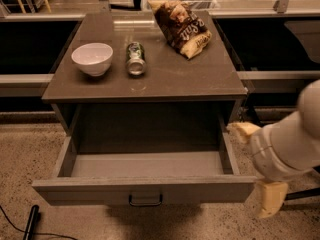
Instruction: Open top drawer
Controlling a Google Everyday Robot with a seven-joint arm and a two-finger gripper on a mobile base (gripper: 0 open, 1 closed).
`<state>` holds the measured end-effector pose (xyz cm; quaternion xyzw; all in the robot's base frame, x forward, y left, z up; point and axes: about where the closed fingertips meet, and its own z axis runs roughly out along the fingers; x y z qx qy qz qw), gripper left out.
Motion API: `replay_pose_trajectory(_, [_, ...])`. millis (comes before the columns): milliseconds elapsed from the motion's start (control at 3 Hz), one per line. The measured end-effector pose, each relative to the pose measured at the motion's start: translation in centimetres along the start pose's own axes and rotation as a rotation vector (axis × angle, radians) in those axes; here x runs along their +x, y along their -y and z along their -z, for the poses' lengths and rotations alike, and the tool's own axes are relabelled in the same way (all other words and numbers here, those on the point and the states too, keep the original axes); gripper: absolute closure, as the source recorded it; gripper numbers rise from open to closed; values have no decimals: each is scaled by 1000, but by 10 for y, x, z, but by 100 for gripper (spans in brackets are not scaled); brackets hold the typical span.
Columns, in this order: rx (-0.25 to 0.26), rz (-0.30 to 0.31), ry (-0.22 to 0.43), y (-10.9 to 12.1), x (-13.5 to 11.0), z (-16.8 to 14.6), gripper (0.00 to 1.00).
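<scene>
The top drawer (145, 189) stands pulled far out of the grey-brown cabinet, its plain grey inside (147, 164) bare. A small black bracket handle (145, 200) sits at the centre of its front panel. My gripper (256, 165) hangs to the right of the drawer, beside its right front corner and off the handle. One tan finger (242, 131) shows near the drawer's right wall and the other (270, 199) lower down, past the front panel. They are spread apart with nothing held.
On the cabinet top (200, 79) sit a white bowl (92, 58), a can on its side (135, 58) and a brown chip bag (182, 28). A black stick-like object (31, 221) with a cable lies on the floor at lower left.
</scene>
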<state>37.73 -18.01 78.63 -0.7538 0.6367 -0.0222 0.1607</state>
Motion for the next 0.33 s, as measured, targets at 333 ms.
replay_pose_trajectory(333, [8,64,9,-2,-2,5,0])
